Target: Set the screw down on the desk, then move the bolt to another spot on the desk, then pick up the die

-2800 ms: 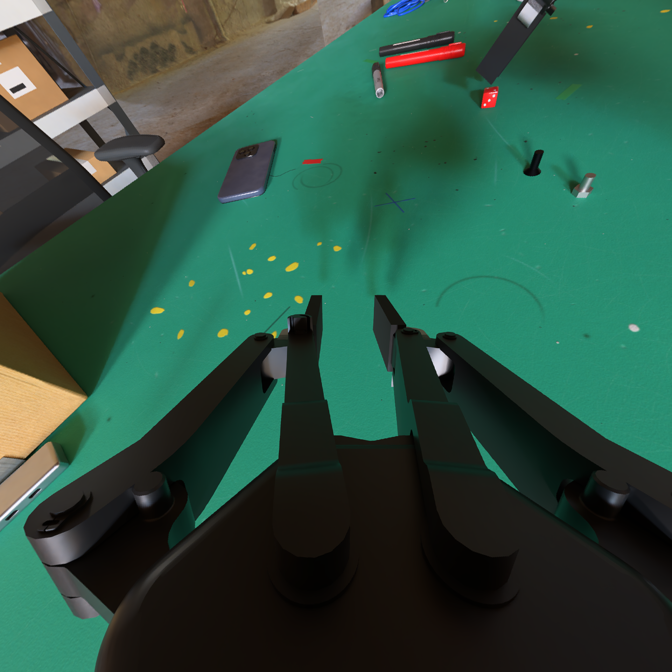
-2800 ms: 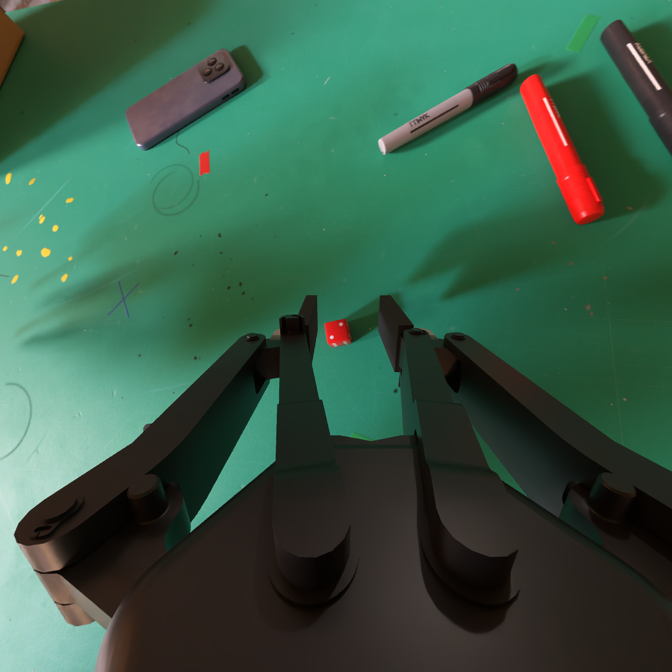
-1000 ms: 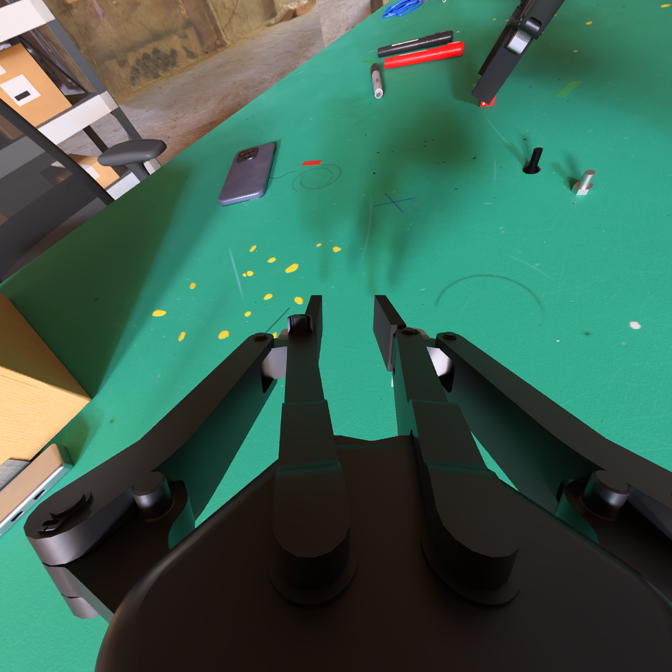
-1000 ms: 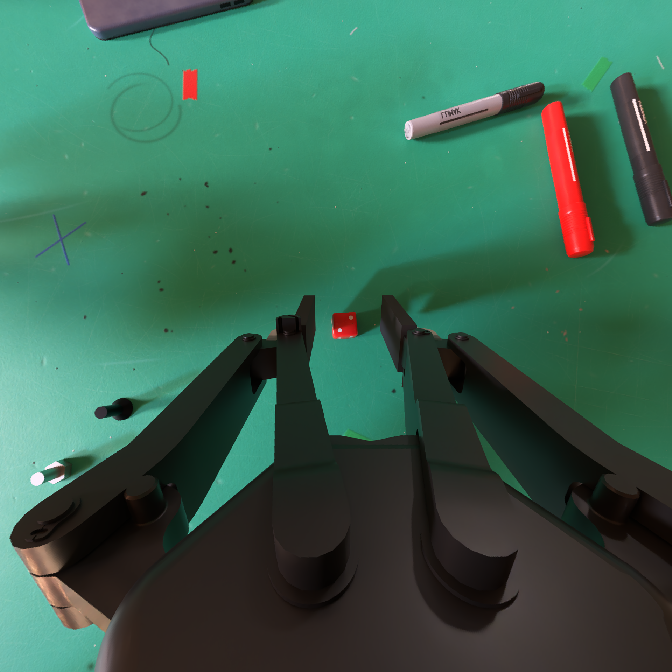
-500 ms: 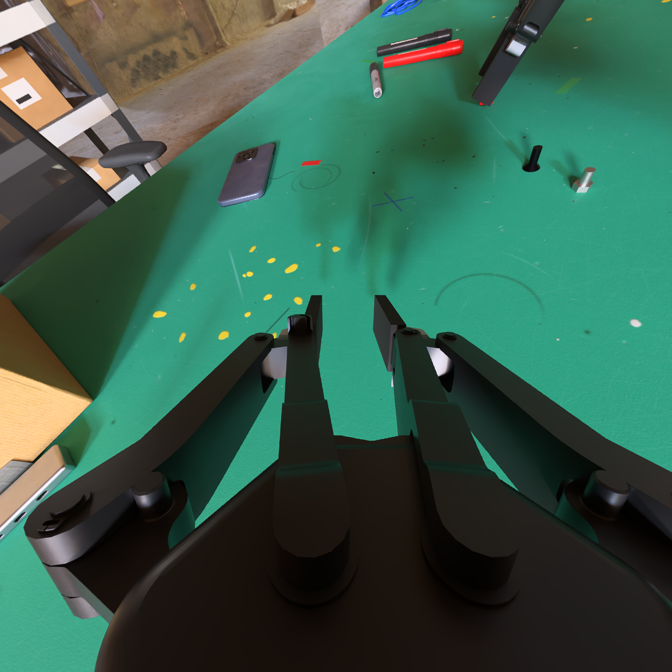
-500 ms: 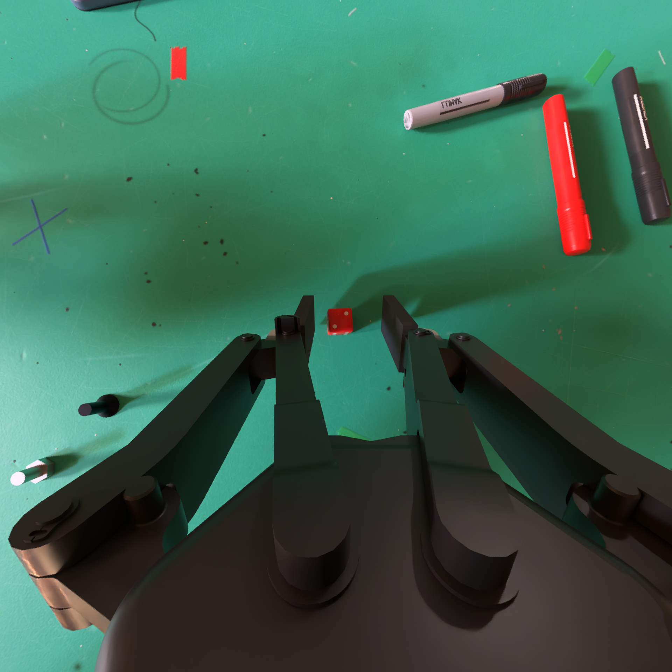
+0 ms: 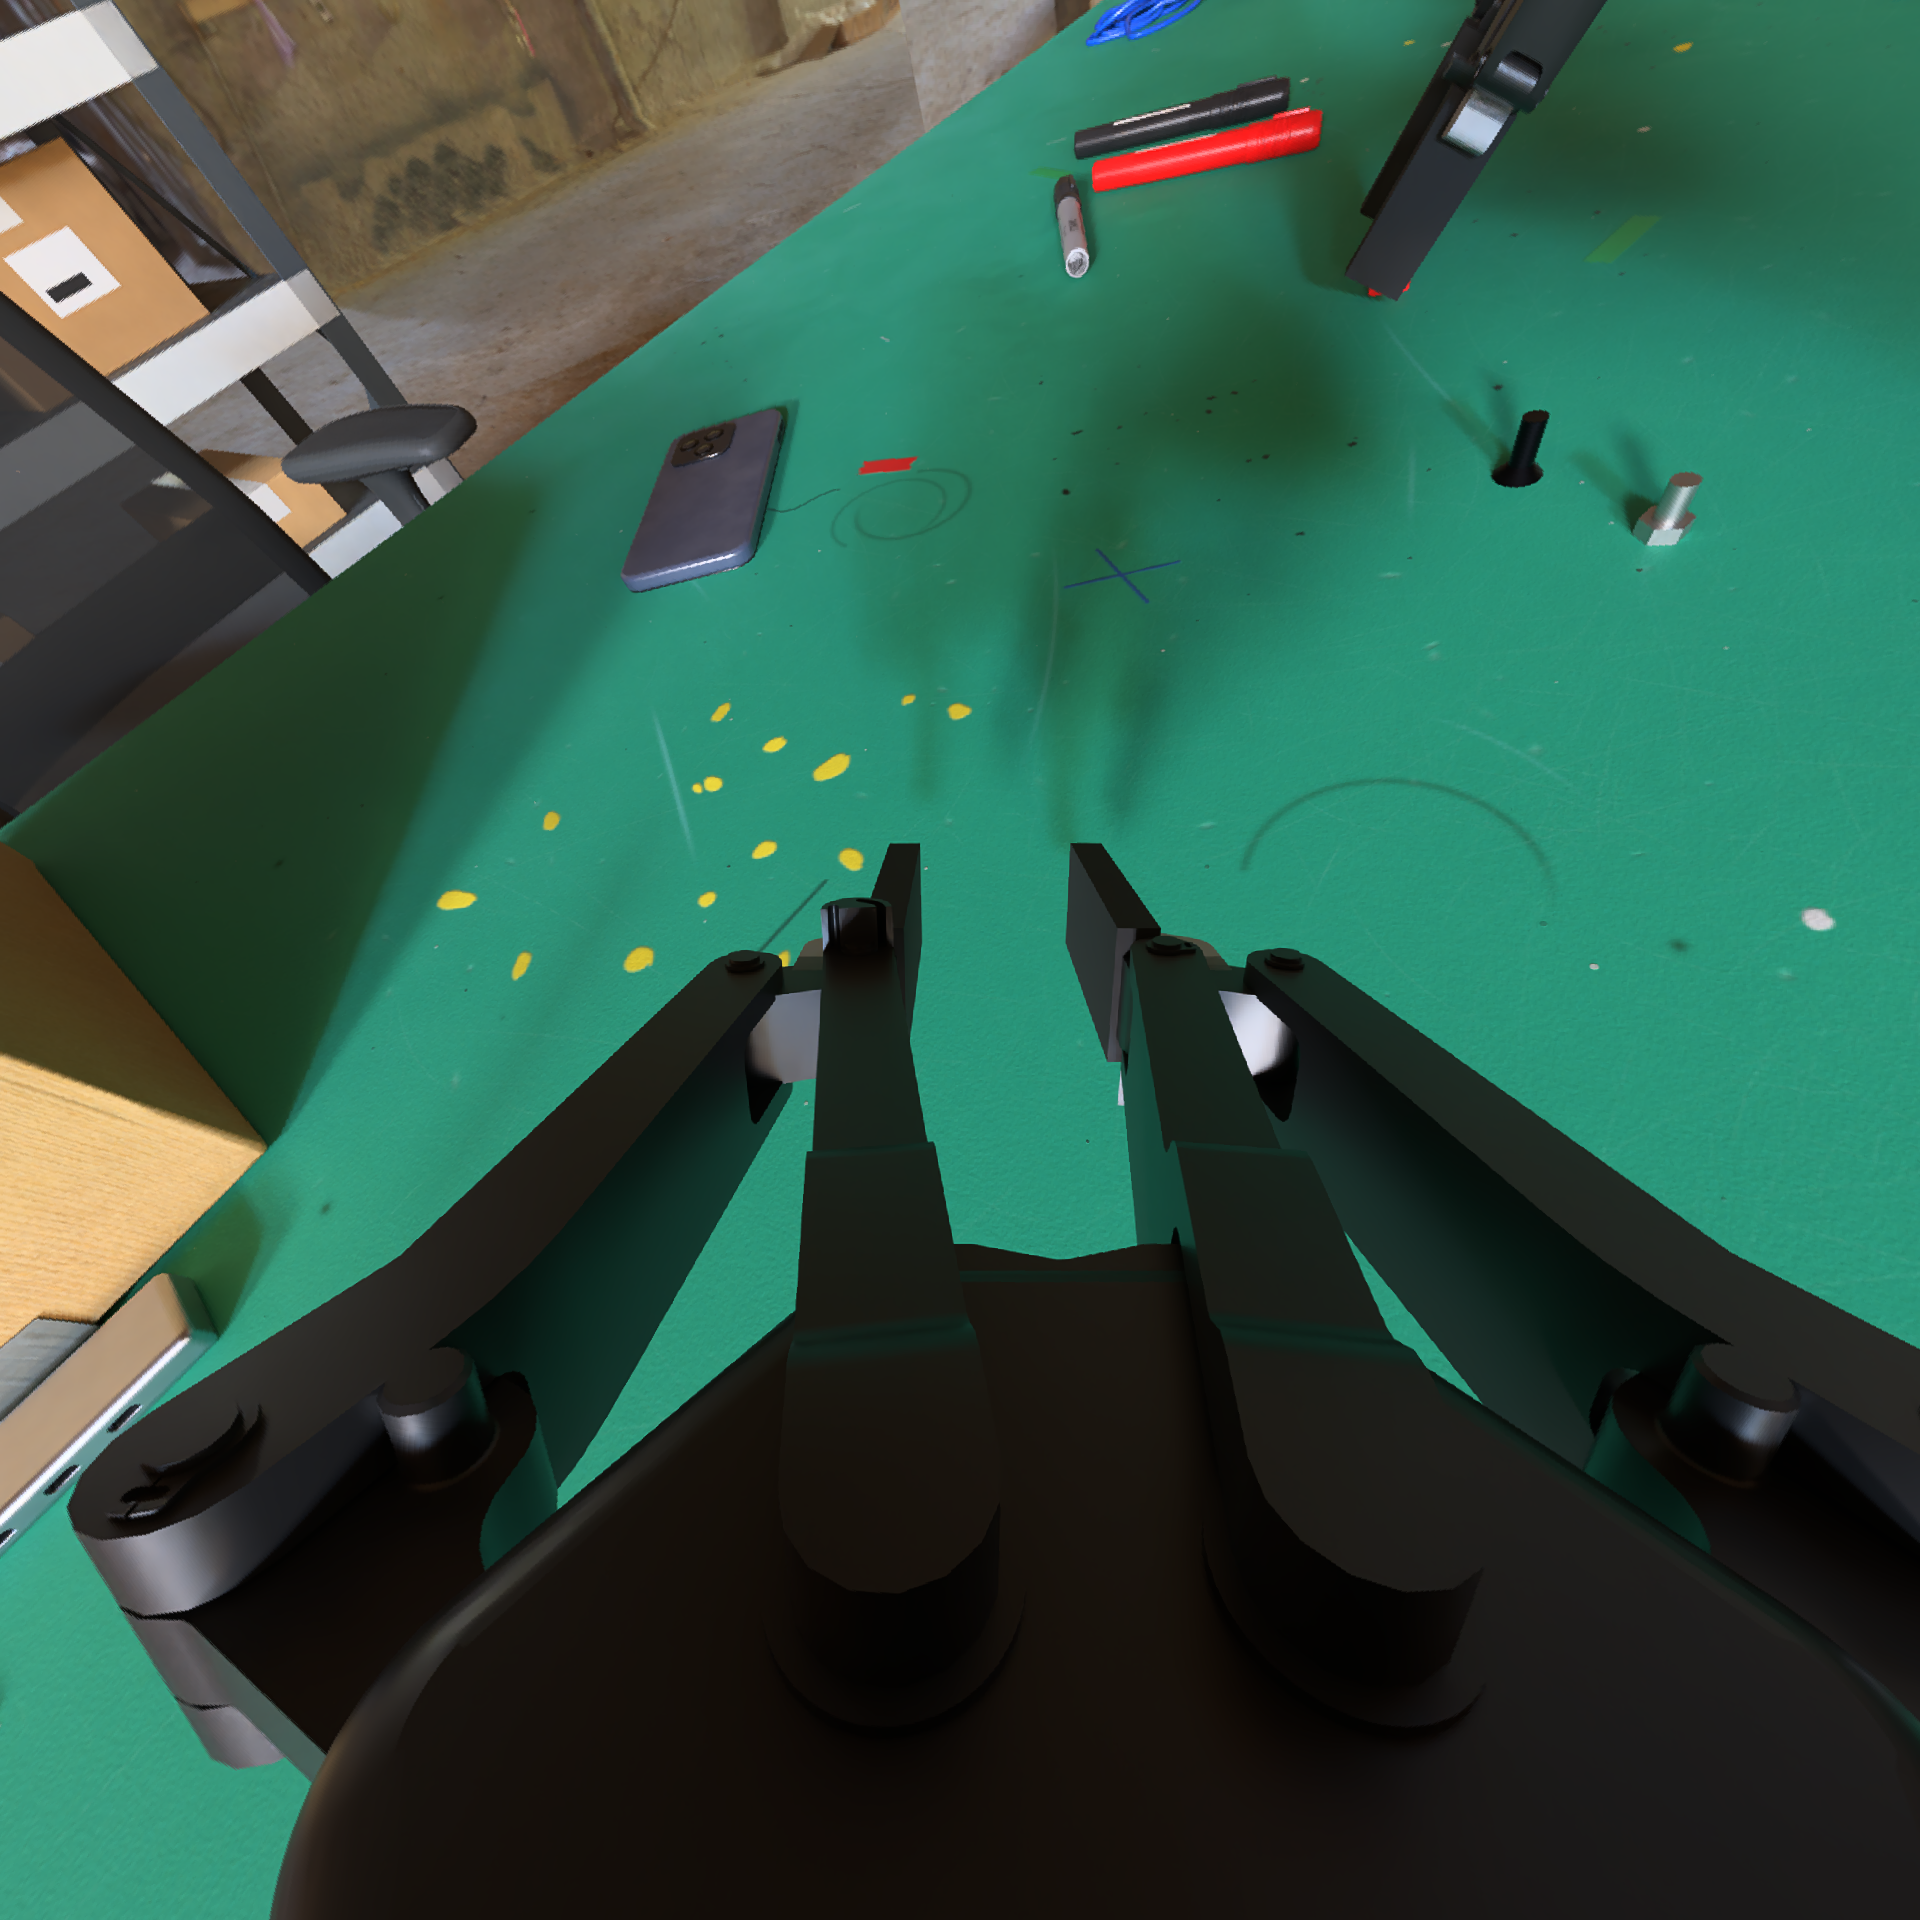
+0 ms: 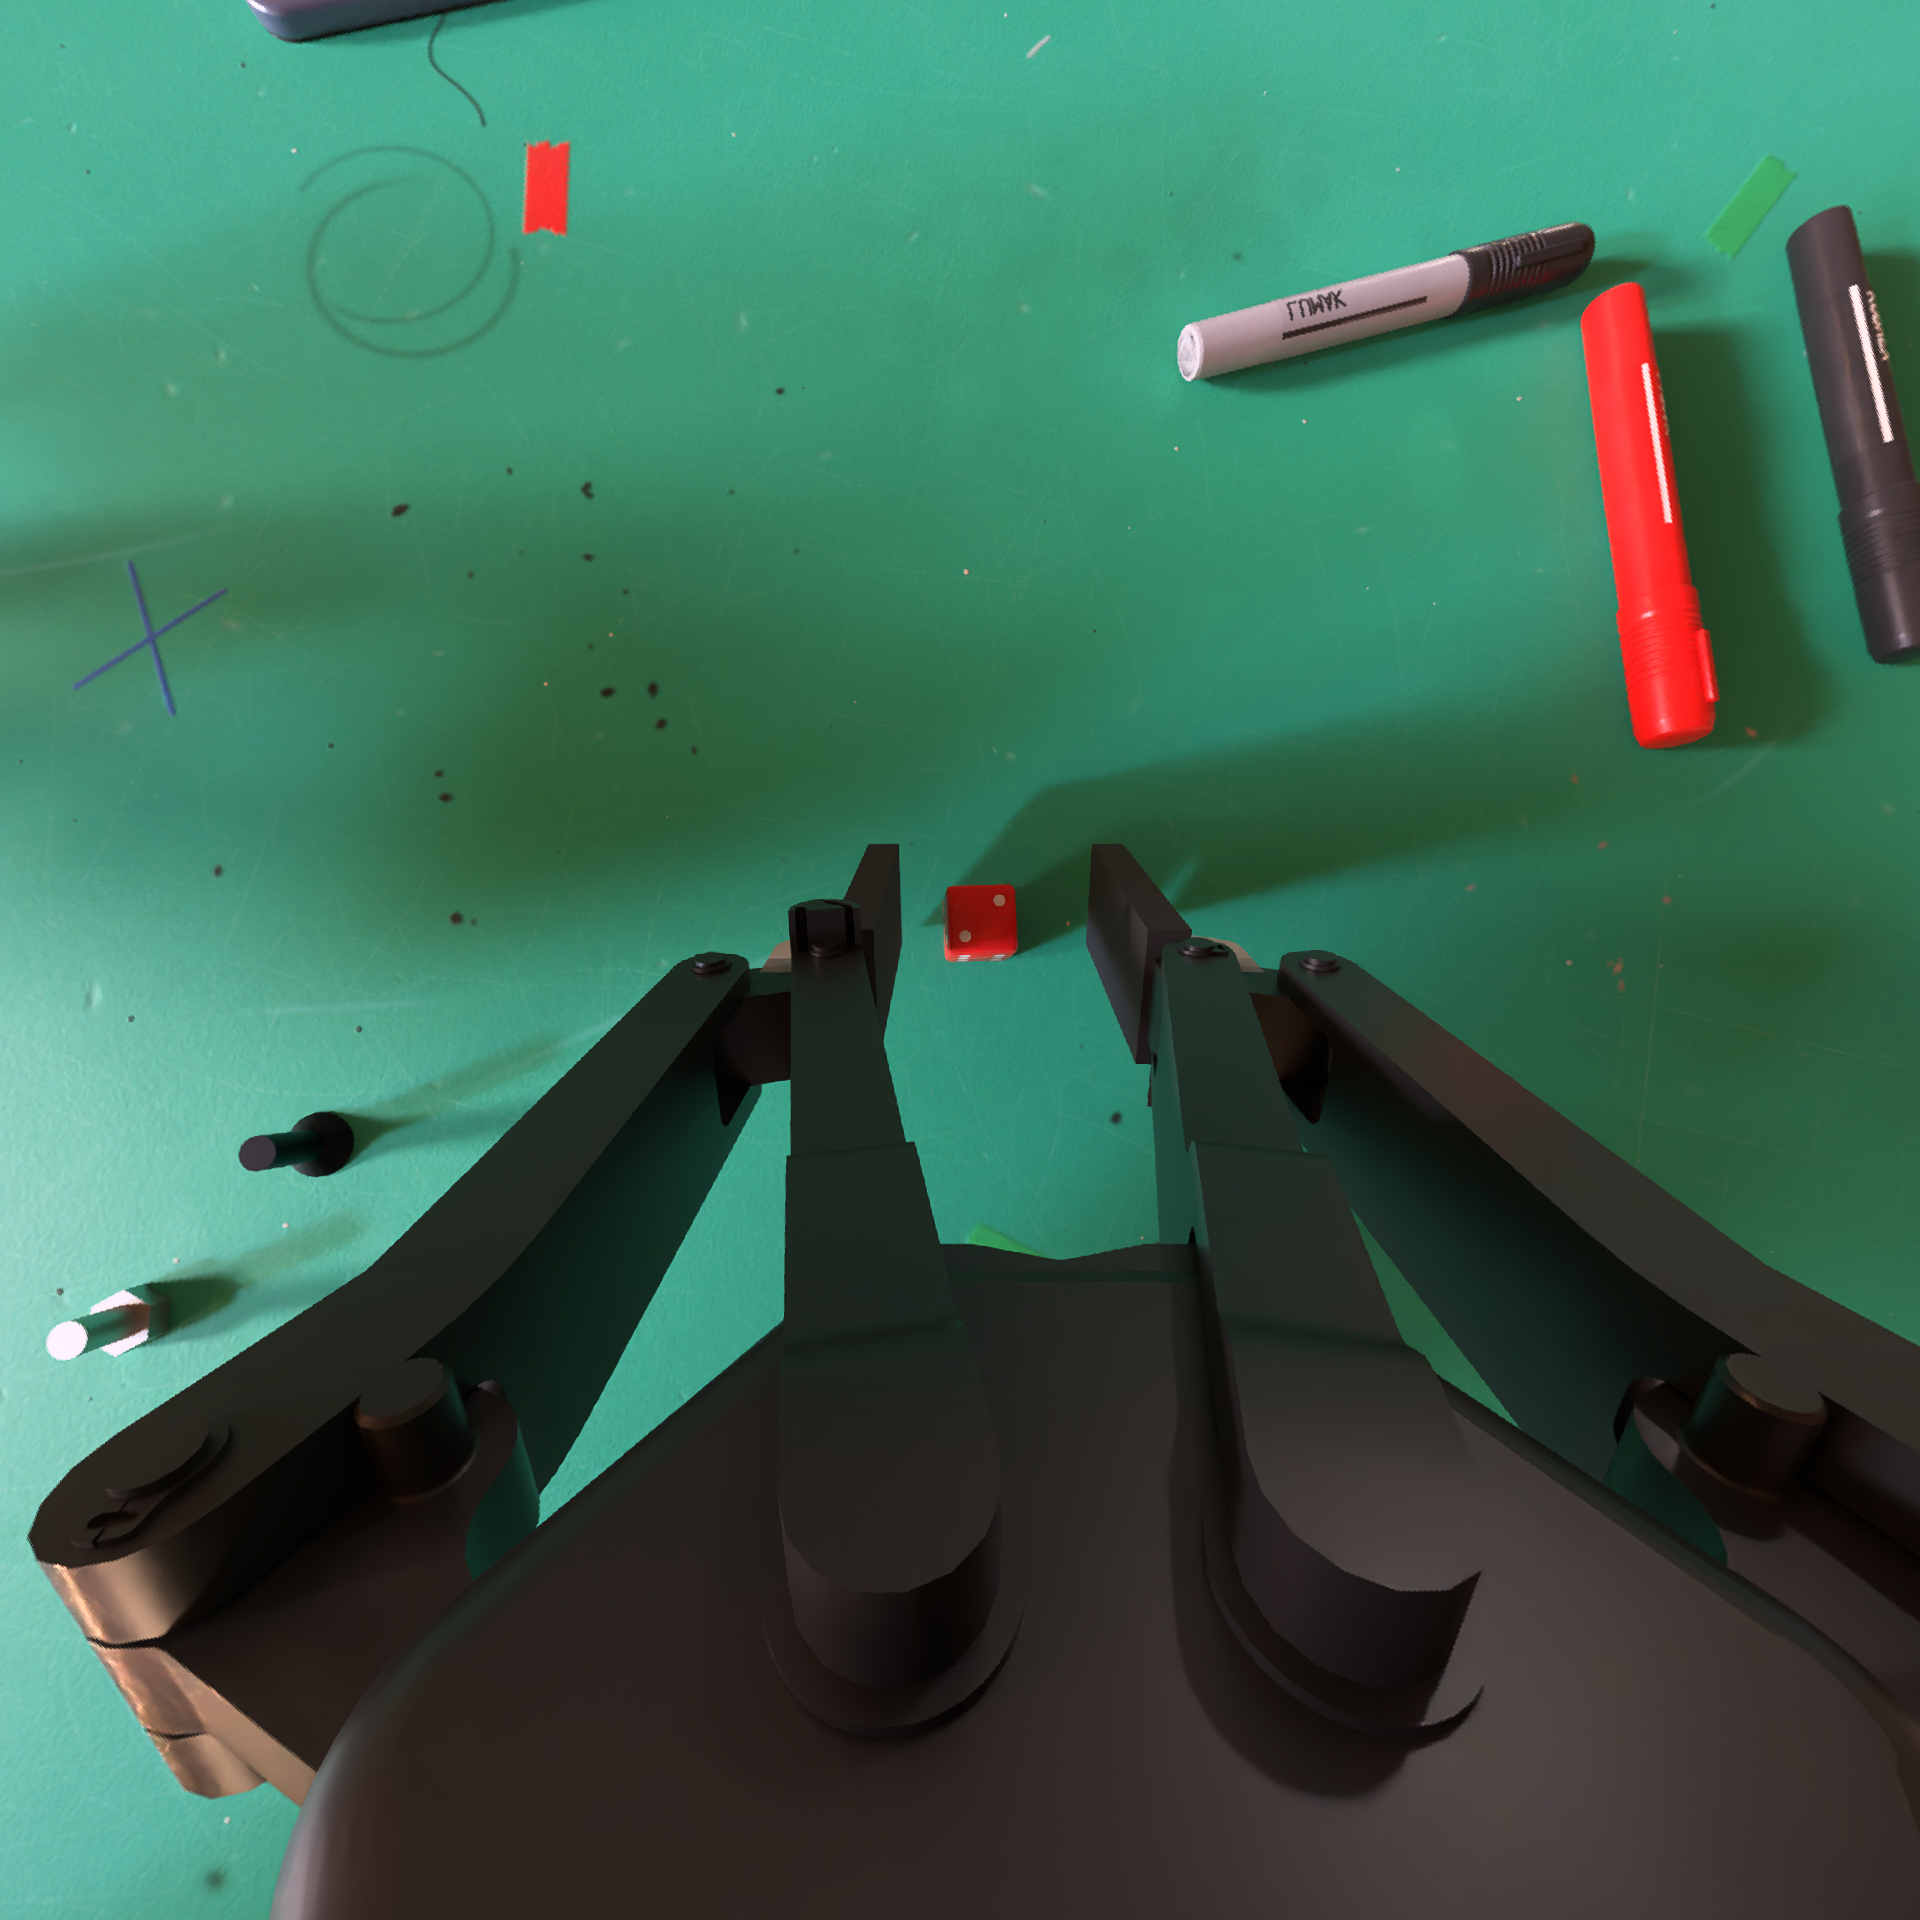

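One small, hard red die (image 8: 979, 921) sits between the spread right gripper (image 8: 992, 883) fingers, likely light and slippery; pinch opposite flat faces.

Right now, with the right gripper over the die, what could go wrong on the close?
The die sits nearer the left finger than the right, so the open right gripper may push it sideways or twist it as it closes. It is small; a shallow pinch could let it pop out. The screw and bolt look clear.
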`<state>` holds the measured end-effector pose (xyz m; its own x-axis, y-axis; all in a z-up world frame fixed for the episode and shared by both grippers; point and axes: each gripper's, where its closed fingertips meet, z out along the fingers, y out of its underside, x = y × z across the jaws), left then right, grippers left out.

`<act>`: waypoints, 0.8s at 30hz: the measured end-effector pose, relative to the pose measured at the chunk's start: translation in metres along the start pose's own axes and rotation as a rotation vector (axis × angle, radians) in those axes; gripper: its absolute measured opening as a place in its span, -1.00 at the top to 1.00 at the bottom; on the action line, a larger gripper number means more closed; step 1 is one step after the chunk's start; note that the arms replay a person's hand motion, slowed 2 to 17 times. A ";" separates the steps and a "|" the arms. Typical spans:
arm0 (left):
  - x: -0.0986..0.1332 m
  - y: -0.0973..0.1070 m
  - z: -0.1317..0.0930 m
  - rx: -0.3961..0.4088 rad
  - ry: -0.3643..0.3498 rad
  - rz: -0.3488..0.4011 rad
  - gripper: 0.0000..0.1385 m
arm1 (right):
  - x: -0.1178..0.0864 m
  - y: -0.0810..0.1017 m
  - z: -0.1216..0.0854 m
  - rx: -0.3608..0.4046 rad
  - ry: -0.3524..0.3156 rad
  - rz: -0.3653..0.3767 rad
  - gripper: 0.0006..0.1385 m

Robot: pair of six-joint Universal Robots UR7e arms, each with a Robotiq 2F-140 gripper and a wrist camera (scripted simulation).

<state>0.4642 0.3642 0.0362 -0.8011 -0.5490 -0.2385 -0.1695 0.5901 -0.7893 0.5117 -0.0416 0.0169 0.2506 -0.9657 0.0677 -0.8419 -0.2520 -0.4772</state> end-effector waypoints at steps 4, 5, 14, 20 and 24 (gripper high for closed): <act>0.000 0.000 0.000 -0.001 0.000 0.000 0.45 | 0.000 0.000 0.000 0.000 -0.008 -0.002 0.31; 0.000 0.000 0.000 -0.001 0.000 0.000 0.45 | 0.000 0.000 0.000 -0.001 -0.009 -0.003 0.31; 0.000 0.000 0.000 -0.001 0.001 -0.001 0.45 | 0.001 0.001 -0.001 -0.004 -0.016 -0.015 0.45; 0.000 0.000 0.000 0.000 0.002 -0.003 0.45 | -0.002 0.002 -0.001 -0.008 -0.038 -0.020 0.71; 0.000 0.000 0.000 0.001 0.002 -0.004 0.45 | -0.004 0.001 -0.001 -0.006 -0.050 -0.016 0.75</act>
<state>0.4645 0.3643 0.0363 -0.8014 -0.5502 -0.2345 -0.1721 0.5876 -0.7906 0.5090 -0.0381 0.0172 0.2873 -0.9573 0.0311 -0.8403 -0.2676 -0.4714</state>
